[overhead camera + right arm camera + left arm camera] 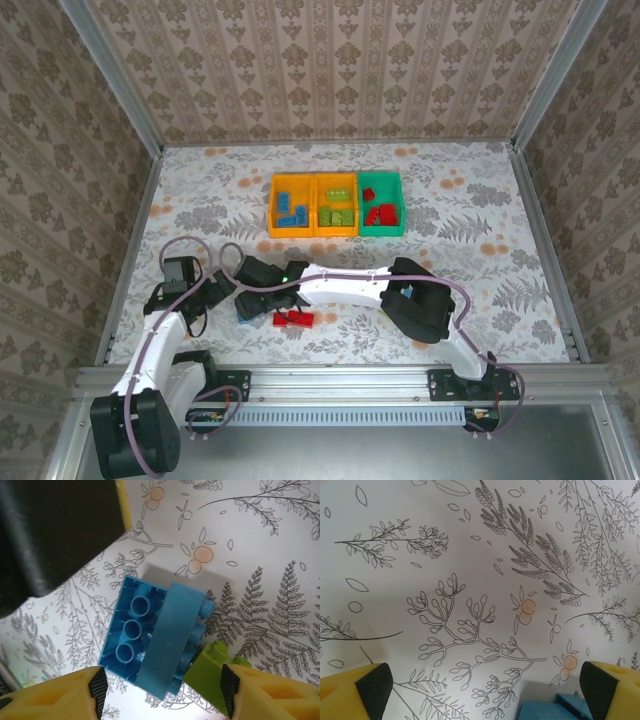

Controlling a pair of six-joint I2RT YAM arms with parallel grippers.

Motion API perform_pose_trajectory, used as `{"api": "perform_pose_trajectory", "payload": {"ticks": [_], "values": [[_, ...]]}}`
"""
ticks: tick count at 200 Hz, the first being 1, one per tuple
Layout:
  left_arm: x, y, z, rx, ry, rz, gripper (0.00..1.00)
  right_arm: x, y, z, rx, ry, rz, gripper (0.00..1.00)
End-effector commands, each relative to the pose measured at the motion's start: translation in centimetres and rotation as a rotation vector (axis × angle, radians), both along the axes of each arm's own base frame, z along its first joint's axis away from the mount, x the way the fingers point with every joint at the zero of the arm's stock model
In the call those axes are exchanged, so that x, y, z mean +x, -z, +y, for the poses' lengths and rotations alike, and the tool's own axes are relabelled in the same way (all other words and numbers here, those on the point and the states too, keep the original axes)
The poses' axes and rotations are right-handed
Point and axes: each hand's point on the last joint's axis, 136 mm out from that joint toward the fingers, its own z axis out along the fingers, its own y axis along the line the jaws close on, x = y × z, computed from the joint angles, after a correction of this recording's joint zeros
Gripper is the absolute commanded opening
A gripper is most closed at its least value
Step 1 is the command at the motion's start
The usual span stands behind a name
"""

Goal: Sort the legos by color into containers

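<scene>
Because the blue brick (150, 645) at the centre of the right wrist view lies hollow side up, three round tubes showing, with a second blue piece wedged across it and studs poking out to the right, it should handle as one stiff, light lump of hard, glossy plastic. It has no give and little weight, and its slick faces could squirt out of a skewed pinch. The right claw (164, 692) straddles it, a black pad low on each side, and a lime green brick (210, 672) sits just beside the right pad. Whether the pads press or merely flank the plastic I cannot tell. The best hold, I judge, is square across the long flat side walls, keeping the lime green brick out of the pinch. The left claw (486, 687) hangs released, its yellow fingers spread wide over the floral-printed counter (480, 290). Seen from above, this spot is lower left of centre, with a red brick (293, 319) near it. Well apart toward the top, three thin-walled bins stand in a row: an orange-yellow bin (272, 205) holding blue pieces, a second orange-yellow bin (337, 178) holding lime ones, and a green bin (402, 205) holding red ones.
</scene>
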Motion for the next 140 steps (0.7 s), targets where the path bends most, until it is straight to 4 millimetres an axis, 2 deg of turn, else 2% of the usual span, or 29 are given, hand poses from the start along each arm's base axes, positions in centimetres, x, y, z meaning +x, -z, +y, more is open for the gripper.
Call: {"api": "perform_pose_trajectory", "payload": {"ticks": [1,70,97,121,140], "values": [[-0.2,0.4,-0.2,-0.023,-0.007,0.010,1.00,0.4,2.4,-1.3,-0.123,0.013,-0.026,0.65],[-0.3,0.5,-0.2,-0.024,-0.002,0.010,1.00,1.9,3.6,-4.0,-0.287,0.043,-0.103,0.58],[-0.3,0.5,-0.2,-0.023,-0.001,0.012,1.00,1.8,4.0,-4.4,-0.290,0.047,-0.094,0.57],[-0.3,0.5,-0.2,-0.023,-0.001,0.010,1.00,1.5,3.3,-3.8,-0.225,0.011,-0.108,0.59],[-0.3,0.5,-0.3,-0.023,0.002,0.009,1.00,1.6,3.1,-4.3,-0.227,0.002,-0.120,0.59]]}}
